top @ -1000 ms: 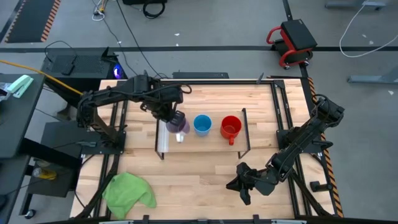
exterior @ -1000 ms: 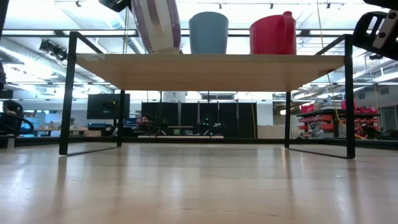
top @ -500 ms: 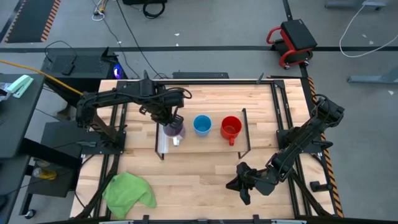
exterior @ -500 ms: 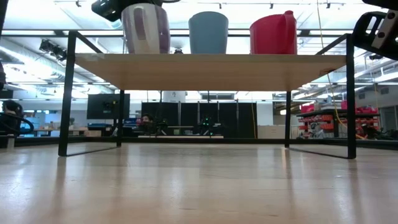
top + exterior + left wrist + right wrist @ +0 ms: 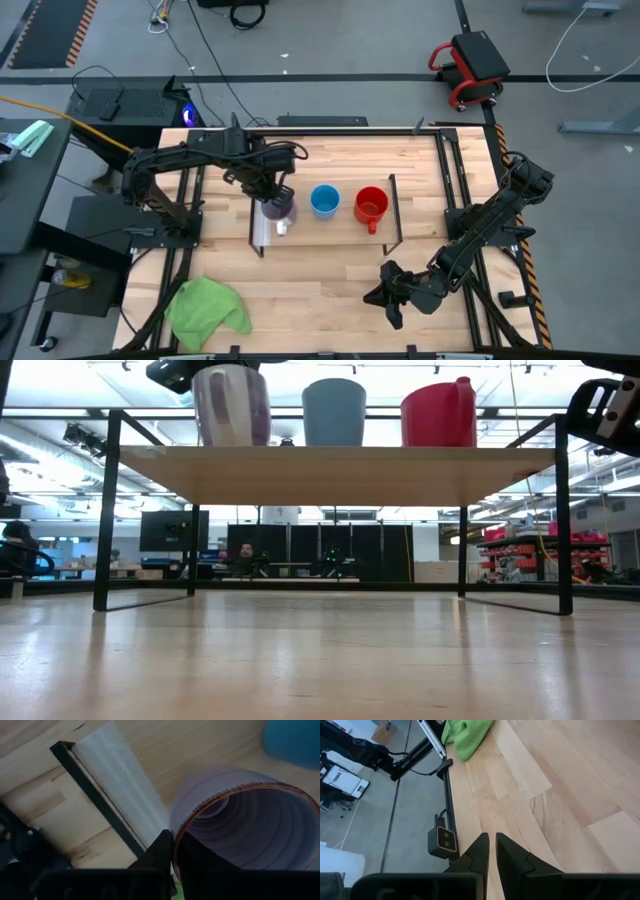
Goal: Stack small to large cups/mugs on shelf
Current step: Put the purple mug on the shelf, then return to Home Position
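On the shelf (image 5: 390, 215) three cups stand in a row: a pale purple mug (image 5: 279, 208) at its left end, a blue cup (image 5: 325, 200) in the middle, and a red mug (image 5: 371, 204) at the right. In the low view the purple mug (image 5: 232, 405), the blue cup (image 5: 334, 412) and the red mug (image 5: 438, 415) all stand upright on the board. My left gripper (image 5: 272, 192) is shut on the purple mug, whose light handle (image 5: 283, 227) points toward the table's near edge. My right gripper (image 5: 388, 292) is shut and empty over the table's near right part. My left gripper pinches the purple mug's wall at its rim (image 5: 176, 831), on the mug's far-left side, with one finger inside the mug and one outside. The fingers come from above, slanting down from the far left. The mug stands upright with its bottom on the shelf's left end.
A green cloth (image 5: 207, 306) lies at the table's near left corner. The shelf's white strip (image 5: 117, 780) and black end frame (image 5: 95, 795) run just left of the purple mug. Bare tabletop lies between the shelf and the near edge.
My left gripper has tipped the purple mug from a slant to upright and brought it down onto the shelf's left end, a little toward the table's left edge. The gripper stays shut on the rim. The blue cup and red mug have kept still.
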Controlling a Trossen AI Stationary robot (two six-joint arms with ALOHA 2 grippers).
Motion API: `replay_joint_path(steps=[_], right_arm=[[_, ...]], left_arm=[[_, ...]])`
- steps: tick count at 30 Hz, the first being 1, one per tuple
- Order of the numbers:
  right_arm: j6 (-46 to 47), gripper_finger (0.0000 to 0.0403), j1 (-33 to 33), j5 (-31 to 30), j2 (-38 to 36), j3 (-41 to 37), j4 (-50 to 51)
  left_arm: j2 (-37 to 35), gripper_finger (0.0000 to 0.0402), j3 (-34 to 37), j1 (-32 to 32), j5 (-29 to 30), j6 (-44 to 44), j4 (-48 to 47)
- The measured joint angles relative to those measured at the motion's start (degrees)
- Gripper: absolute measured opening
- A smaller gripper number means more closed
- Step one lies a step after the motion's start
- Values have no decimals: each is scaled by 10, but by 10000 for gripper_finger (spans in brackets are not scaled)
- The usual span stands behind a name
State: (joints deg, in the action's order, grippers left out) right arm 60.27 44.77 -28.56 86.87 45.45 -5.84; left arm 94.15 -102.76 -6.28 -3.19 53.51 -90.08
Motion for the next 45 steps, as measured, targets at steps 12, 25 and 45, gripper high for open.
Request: replay_joint_path(steps=[12,25,45], right_arm=[[0,38,0,0,0,0,3],[-4,38,0,0,-1,0,12],[-80,38,55,-58,-230,0,30]], left_arm=[[-5,86,0,0,4,-7,0],[-36,93,-24,0,4,-2,1],[-120,84,-169,183,304,12,0]])
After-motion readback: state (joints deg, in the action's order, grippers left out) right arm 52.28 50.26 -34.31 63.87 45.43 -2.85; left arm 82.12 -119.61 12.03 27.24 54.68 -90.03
